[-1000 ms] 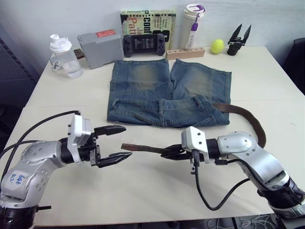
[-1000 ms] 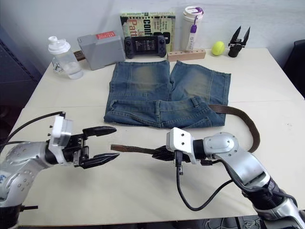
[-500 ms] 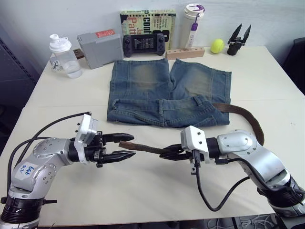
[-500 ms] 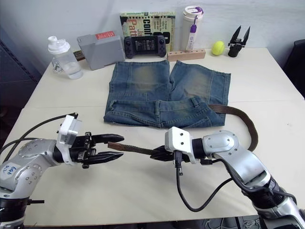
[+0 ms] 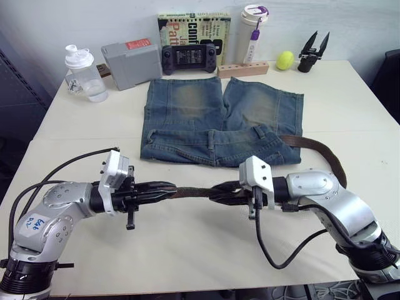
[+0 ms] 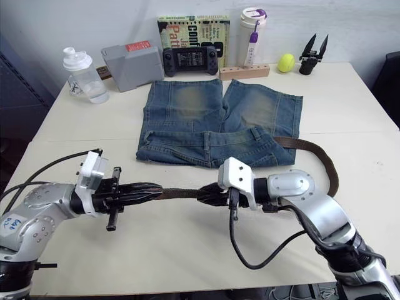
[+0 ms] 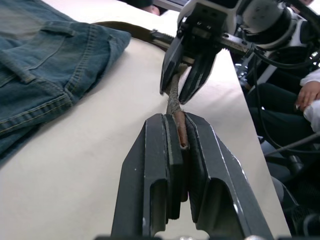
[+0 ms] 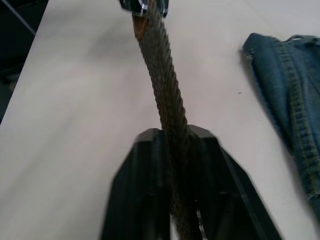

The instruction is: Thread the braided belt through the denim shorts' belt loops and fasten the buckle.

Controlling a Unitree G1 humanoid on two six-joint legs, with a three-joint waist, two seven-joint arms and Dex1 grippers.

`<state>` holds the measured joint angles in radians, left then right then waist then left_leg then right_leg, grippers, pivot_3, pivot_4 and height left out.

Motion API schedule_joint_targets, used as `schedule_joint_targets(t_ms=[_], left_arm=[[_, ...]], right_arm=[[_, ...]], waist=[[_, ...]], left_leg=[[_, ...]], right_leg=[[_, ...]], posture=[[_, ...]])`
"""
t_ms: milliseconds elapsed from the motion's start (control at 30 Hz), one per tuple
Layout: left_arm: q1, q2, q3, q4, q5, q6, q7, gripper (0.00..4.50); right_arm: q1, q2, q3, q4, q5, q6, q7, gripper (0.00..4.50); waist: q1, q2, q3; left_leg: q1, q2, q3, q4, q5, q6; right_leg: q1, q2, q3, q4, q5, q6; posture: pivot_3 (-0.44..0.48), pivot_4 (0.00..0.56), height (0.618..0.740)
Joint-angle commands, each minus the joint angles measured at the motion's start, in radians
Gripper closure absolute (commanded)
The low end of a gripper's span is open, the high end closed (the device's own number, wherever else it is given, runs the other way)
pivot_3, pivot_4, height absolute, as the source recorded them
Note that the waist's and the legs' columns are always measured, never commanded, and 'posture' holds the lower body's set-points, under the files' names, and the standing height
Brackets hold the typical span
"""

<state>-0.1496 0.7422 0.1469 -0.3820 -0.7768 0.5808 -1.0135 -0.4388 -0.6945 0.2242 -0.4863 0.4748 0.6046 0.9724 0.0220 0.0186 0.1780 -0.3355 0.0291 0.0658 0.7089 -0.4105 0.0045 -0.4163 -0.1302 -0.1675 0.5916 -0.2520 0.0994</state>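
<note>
Cream table carries the denim shorts laid flat toward its far edge, waistband facing the near edge. Left gripper, spread apart a second ago, is now clamped on the free end of the braided belt. Right gripper is starting to open around the same strap just beside it. Belt is stretched taut between both, above the table's near half, then loops around to the shorts' waistband at the right edge.
</note>
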Motion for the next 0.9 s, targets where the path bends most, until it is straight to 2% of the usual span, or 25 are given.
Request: schedule_joint_targets(t_ms=[33, 67, 100, 167, 200, 300, 433, 533, 700, 767, 900], left_arm=[[-0.018, -0.048, 0.026, -0.014, -0.051, 0.037, 0.079, 4.50], [-0.023, -0.072, 0.031, -0.012, -0.072, 0.054, 0.110, 4.50], [-0.027, -0.102, 0.038, -0.012, -0.104, 0.077, 0.149, 4.50], [-0.024, -0.156, 0.045, -0.025, -0.173, 0.120, 0.211, 4.50], [-0.021, -0.181, 0.047, -0.032, -0.207, 0.139, 0.241, 4.50], [-0.013, -0.247, 0.049, -0.061, -0.309, 0.189, 0.324, 4.50], [-0.015, -0.310, 0.069, -0.091, -0.501, 0.243, 0.447, 4.50], [-0.026, -0.327, 0.082, -0.096, -0.619, 0.258, 0.531, 4.50], [-0.021, -0.305, 0.067, -0.131, -0.675, 0.273, 0.565, 4.50], [-0.015, -0.295, 0.066, -0.137, -0.683, 0.273, 0.571, 4.50], [-0.009, -0.283, 0.066, -0.138, -0.692, 0.268, 0.580, 4.50]], right_arm=[[-0.026, 0.040, -0.100, -0.031, 0.097, 0.090, -0.075, 2.12], [-0.030, 0.059, -0.135, -0.028, 0.139, 0.126, -0.104, 1.74], [-0.032, 0.084, -0.186, -0.021, 0.199, 0.164, -0.139, 1.15], [-0.032, 0.121, -0.288, -0.008, 0.316, 0.229, -0.198, 0.53], [-0.028, 0.135, -0.338, -0.005, 0.403, 0.258, -0.218, 0.02], [0.020, 0.146, -0.449, -0.024, 0.767, 0.332, -0.267, 0.02], [0.147, 0.151, -0.427, -0.072, 1.037, 0.380, -0.367, 0.02], [0.224, 0.162, -0.366, -0.060, 1.088, 0.396, -0.464, 0.02], [0.285, 0.278, -0.275, 0.016, 1.074, 0.351, -0.619, 0.02], [0.259, 0.366, -0.302, 0.059, 1.108, 0.271, -0.696, 0.02], [0.233, 0.452, -0.348, 0.089, 1.175, 0.183, -0.793, 0.02]], waist=[[0.001, 0.000, 0.000], [0.002, 0.000, 0.000], [0.002, 0.000, 0.000], [0.002, 0.000, 0.000], [0.002, 0.000, 0.000], [0.002, -0.001, 0.000], [0.000, -0.001, 0.001], [0.000, -0.001, 0.001], [0.001, -0.002, 0.000], [0.001, -0.002, 0.000], [0.002, -0.002, 0.000]], left_leg=[[0.000, 0.000, 0.000, 0.000, 0.000, 0.000], [0.000, 0.000, 0.000, 0.000, 0.000, 0.000], [0.000, 0.000, 0.000, 0.000, 0.000, 0.000], [0.000, 0.000, 0.000, 0.000, 0.000, 0.000], [0.000, 0.000, -0.001, 0.000, 0.000, 0.000], [0.000, 0.000, -0.001, 0.001, 0.000, 0.000], [0.000, 0.000, -0.002, 0.000, 0.000, 0.000], [0.001, 0.000, -0.003, 0.001, 0.000, 0.000], [0.001, 0.000, -0.002, 0.001, 0.000, 0.000], [0.001, -0.001, -0.001, 0.002, 0.000, 0.000], [0.001, -0.001, 0.000, 0.002, 0.000, 0.000]], right_leg=[[0.000, 0.000, 0.000, 0.000, 0.000, 0.000], [0.000, 0.000, 0.000, 0.000, 0.000, 0.000], [0.000, 0.000, 0.000, 0.000, 0.000, 0.000], [0.000, 0.000, 0.000, 0.000, 0.000, 0.000], [0.000, -0.001, 0.000, 0.001, 0.000, 0.000], [0.000, -0.001, 0.001, 0.001, 0.000, 0.000], [0.000, -0.001, 0.003, 0.001, 0.000, 0.000], [0.000, -0.001, 0.006, 0.003, 0.000, 0.000], [0.000, -0.001, 0.006, 0.003, 0.000, 0.000], [0.000, 0.000, 0.005, 0.003, 0.000, 0.000], [0.000, 0.001, 0.005, 0.003, 0.000, 0.000]], posture=[[0.000, 0.150, 0.720], [0.000, 0.150, 0.720], [0.000, 0.150, 0.720], [0.000, 0.150, 0.720], [0.000, 0.150, 0.720], [0.000, 0.150, 0.720], [0.000, 0.150, 0.720], [0.000, 0.150, 0.720], [0.000, 0.150, 0.720], [0.000, 0.150, 0.720], [0.000, 0.150, 0.720]])
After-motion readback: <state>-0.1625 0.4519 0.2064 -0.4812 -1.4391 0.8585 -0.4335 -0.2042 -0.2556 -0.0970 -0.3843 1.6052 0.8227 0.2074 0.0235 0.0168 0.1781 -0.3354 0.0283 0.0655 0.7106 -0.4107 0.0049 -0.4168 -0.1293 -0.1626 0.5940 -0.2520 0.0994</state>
